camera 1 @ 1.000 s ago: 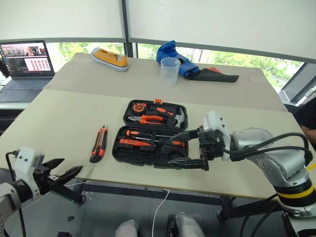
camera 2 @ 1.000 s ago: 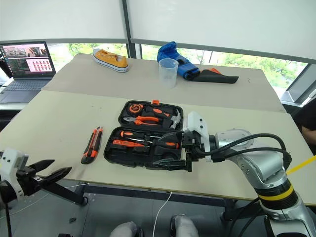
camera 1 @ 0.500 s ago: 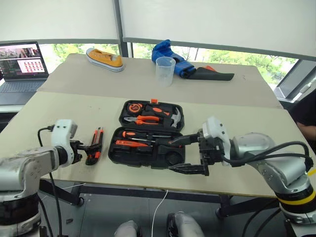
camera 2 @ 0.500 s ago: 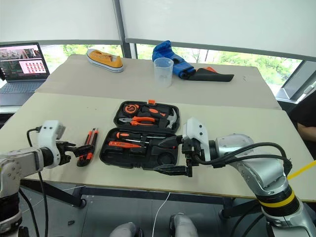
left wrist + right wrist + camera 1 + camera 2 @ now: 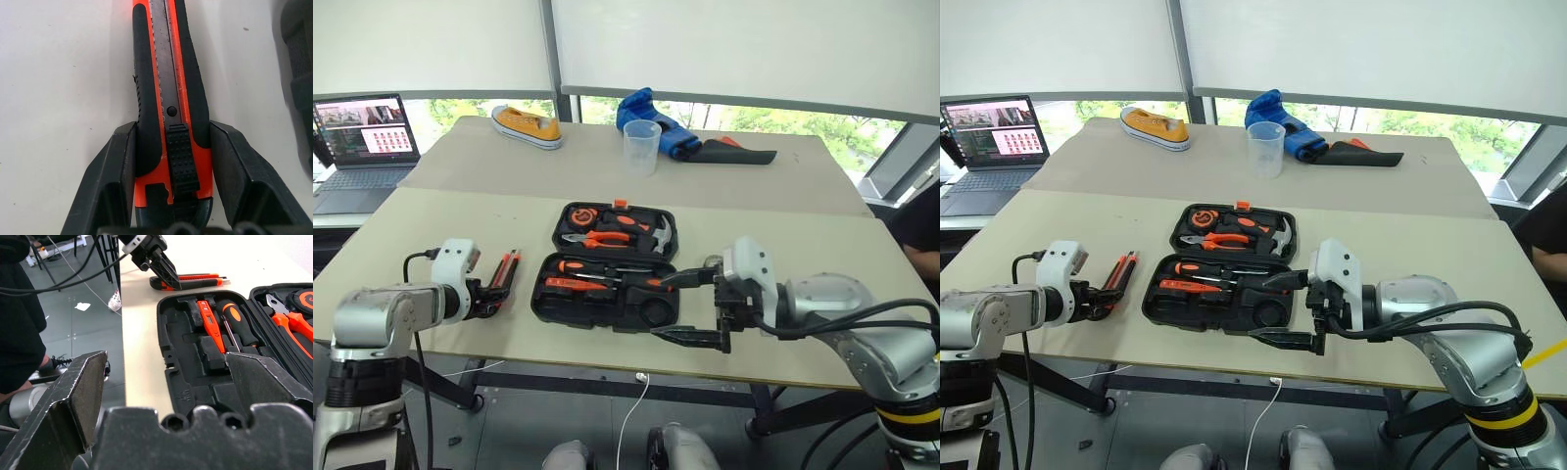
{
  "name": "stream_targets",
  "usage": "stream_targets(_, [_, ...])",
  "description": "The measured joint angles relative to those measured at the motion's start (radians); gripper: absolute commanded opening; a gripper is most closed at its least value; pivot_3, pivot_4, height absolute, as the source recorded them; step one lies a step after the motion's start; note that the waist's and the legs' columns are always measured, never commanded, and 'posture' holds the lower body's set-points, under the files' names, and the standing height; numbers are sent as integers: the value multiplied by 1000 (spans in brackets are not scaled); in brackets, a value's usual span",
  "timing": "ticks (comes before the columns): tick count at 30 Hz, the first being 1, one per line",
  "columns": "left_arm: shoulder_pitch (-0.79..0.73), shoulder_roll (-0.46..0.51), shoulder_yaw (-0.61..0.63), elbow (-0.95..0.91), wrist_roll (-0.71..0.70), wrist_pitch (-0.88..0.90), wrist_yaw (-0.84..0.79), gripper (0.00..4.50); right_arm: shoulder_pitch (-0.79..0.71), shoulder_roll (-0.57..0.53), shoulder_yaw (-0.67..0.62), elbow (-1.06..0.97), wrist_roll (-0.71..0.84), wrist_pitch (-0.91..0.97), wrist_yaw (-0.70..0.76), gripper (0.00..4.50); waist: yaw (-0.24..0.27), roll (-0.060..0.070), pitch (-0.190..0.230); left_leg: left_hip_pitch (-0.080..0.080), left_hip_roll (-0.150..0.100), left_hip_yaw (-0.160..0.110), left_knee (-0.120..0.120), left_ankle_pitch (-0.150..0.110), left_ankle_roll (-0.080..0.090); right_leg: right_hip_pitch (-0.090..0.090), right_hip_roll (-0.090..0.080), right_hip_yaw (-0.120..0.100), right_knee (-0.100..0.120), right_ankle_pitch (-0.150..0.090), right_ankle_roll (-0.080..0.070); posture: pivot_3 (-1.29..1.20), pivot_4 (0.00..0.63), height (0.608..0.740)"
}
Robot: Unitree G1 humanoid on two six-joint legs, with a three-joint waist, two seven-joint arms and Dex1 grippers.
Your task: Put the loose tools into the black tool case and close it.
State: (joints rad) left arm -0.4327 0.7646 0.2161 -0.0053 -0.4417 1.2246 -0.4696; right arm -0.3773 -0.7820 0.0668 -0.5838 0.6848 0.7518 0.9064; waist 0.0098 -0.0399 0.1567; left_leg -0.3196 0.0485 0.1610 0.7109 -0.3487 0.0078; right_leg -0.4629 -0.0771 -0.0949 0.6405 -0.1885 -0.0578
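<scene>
The knife (image 5: 168, 98) lies flat on the tabletop (image 5: 431, 235) at centre left of the head views, just beside the left edge of the open case (image 5: 612, 279), which sits at frame centre with screwdrivers (image 5: 607, 267) seated in its near half. The left tool (image 5: 492, 299) straddles the rear end of the knife: in the wrist view one finger (image 5: 110, 186) stands on each side of the handle, pressed against or very nearly against its edges, so the jaws are partly closed around the knife; a firm clamp cannot be confirmed. To do this step well, close squarely across the handle, avoid pressing the ribbed slider, and verify grip before lifting; then carry the knife level to a free recess in the near half of the case. The left forearm reaches forward and low over the tabletop, its tool angled downward. The right tool (image 5: 690, 308) hovers at the front right corner of the case, pointing toward frame left, fingers wide apart and empty.
</scene>
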Motion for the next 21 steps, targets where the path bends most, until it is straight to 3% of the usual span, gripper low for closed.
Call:
stream_targets(2, [-7, 51, -11, 59, 18, -171, -117, 1749, 8, -13, -18, -5, 22, 24, -2, 4500, -1, -4, 2, -2, 2, -1, 0, 1, -1, -2, 0, -1, 0, 0, -1, 0, 150, 724])
stream_targets(4, [-3, 152, -51, 75, 56, -516, -370, 1748, 31, -39, -46, -25, 72, 53, 8, 4500, 0, -7, 3, -9, 2, -1, 1, 2, -2, -10, 0, -3, 1, 3, -11, 0, 150, 724])
stream_targets(6, [-47, 210, -80, 73, 53, -669, -568, 1748, 42, -47, -49, -41, 84, 60, 6, 4500, 1, -5, 2, -11, 1, 1, 1, 6, 4, -12, 1, -6, 3, 3, -12, 0, 150, 724])
stream_targets(8, [-131, 229, -144, 89, 49, -749, -744, 1748, 43, -47, -51, -53, 81, 60, -13, 4500, 5, -2, 1, -13, -1, 6, 0, 6, 4, -12, 1, -11, 1, 2, -11, 0, 150, 724])
stream_targets(14, [-237, 208, -389, 117, 102, -842, -1050, 1748, 67, -52, -59, -62, 43, 58, -68, 4500, 1, -3, 1, -17, -3, 5, 1, 5, 5, -12, 3, -14, -1, 2, -10, 0, 150, 724])
stream_targets(21, [-348, 158, -619, 242, 144, -955, -1138, 1748, 128, -54, -83, -117, 35, 58, -128, 4500, 0, -3, 2, -17, -1, 0, 4, 6, 6, -11, 3, -5, 0, -3, -3, 0, 150, 724])
